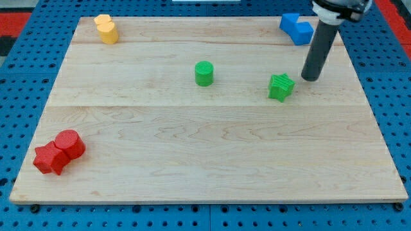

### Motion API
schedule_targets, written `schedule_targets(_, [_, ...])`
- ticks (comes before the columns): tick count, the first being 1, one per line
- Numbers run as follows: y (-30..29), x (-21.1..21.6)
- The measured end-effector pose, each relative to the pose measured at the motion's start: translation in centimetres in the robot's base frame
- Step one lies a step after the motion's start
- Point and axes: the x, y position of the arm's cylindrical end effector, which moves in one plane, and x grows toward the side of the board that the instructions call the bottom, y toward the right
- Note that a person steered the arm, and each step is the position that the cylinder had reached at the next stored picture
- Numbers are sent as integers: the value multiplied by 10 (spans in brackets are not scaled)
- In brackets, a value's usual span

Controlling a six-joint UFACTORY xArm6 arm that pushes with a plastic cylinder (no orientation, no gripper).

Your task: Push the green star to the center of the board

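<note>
Right now the rod's tip (310, 78) rests on the board just to the view's upper right of the green star (281, 87), close but seemingly not touching. The arm has no fingers, only the bare rod, so it holds nothing. The star lies right of centre, and a push toward the view's lower left looks well lined up. An off-centre contact on a star point could spin the block away or let the tip slip past. A long push aimed too high could strike the green cylinder (203, 74). The middle of the wooden board (212, 167) offers open room; the blue block (296, 28), yellow block (106, 29) and red blocks (59, 151) sit well apart.
</note>
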Motion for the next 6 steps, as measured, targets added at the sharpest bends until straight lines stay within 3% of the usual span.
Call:
schedule_targets(2, [-29, 21])
schedule_targets(6, [-104, 24])
